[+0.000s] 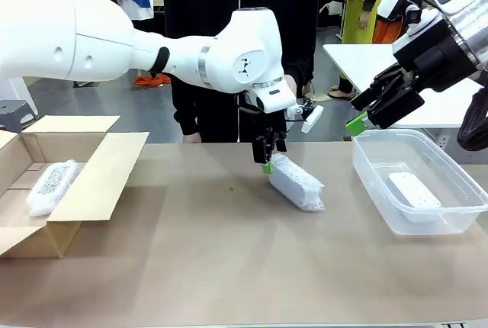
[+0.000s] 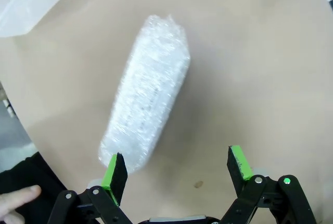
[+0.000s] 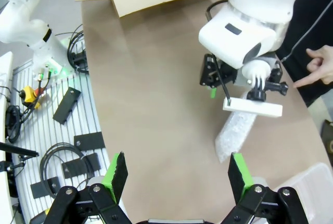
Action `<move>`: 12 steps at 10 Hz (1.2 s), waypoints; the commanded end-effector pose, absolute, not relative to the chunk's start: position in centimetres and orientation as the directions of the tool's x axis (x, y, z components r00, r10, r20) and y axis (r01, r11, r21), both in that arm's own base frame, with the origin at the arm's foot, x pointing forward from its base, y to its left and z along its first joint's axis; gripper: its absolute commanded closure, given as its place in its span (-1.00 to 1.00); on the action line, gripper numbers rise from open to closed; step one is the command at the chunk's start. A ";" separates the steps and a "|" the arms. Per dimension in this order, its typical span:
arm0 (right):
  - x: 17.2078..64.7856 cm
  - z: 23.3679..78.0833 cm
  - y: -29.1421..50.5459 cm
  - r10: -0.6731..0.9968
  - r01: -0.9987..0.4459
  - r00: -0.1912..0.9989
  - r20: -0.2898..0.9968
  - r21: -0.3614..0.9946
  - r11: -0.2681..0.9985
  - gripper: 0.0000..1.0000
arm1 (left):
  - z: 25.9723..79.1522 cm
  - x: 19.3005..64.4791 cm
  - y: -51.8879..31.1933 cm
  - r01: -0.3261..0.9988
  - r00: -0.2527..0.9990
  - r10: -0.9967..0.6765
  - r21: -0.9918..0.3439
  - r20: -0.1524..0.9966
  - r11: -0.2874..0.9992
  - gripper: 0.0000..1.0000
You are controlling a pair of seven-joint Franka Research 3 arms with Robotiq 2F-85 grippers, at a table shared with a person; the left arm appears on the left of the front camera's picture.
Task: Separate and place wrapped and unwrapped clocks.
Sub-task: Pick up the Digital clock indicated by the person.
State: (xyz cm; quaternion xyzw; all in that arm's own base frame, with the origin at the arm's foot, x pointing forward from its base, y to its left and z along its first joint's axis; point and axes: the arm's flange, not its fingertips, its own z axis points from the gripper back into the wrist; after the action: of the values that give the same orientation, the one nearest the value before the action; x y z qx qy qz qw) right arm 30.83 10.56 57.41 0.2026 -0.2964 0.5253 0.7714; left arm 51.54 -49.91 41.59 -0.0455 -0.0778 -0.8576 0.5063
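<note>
On the brown table (image 1: 213, 252), near its middle, lies one clock in bubble wrap (image 1: 296, 183), a long whitish bundle resting on its side at a slant. The left gripper (image 1: 270, 152) hangs just above its far end with the jaws spread wide and nothing between them; in the left wrist view the bundle passes close by one green pad (image 2: 113, 171), and most of it lies off to that side, not between the two pads. I think the wrap will be soft and a little slippery, so the pads may sink in before they meet the hard body inside, and the plastic skin could slide over it. The bundle looks light, but a clock is fragile, so a gentle squeeze seems better. The best hold, in my judgement, is across the narrow width near the middle of the length, not at the loose end where the wrap is only twisted film; for this the gripper probably needs to move sideways first. The right gripper (image 1: 364, 114) is lifted above the far left corner of the clear tub (image 1: 450, 213), also released and empty. Inside the tub rests the smooth white clock (image 1: 413, 189) without wrapping. In the cardboard box (image 1: 99, 183) at the left side another wrapped clock (image 1: 52, 185) lies already. A person's hand (image 3: 318, 67) points toward the bundle from the far edge.
</note>
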 end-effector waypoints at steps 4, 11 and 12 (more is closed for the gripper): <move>31.0 57.3 10.6 0.677 -0.938 0.262 0.687 0.017 0.346 -1.00 | 41.1 52.7 -52.4 0.848 -0.528 -0.838 0.134 0.134 -0.513 -1.00; 31.0 57.3 10.6 0.677 -0.938 0.262 0.687 0.017 0.346 -1.00 | 37.8 54.1 -54.5 0.773 -0.631 -0.771 0.150 0.089 -0.616 -1.00; 31.0 57.3 10.6 0.677 -0.938 0.262 0.687 0.017 0.346 -1.00 | 37.4 54.3 -54.6 0.769 -0.636 -0.767 0.145 0.081 -0.623 -1.00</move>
State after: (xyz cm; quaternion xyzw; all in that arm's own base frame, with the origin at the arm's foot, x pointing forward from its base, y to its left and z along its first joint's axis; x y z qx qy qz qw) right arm 30.83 10.56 57.41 0.2026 -0.2964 0.5253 0.7714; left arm 52.92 -53.28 36.92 -0.0198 -0.0818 -0.8940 0.4401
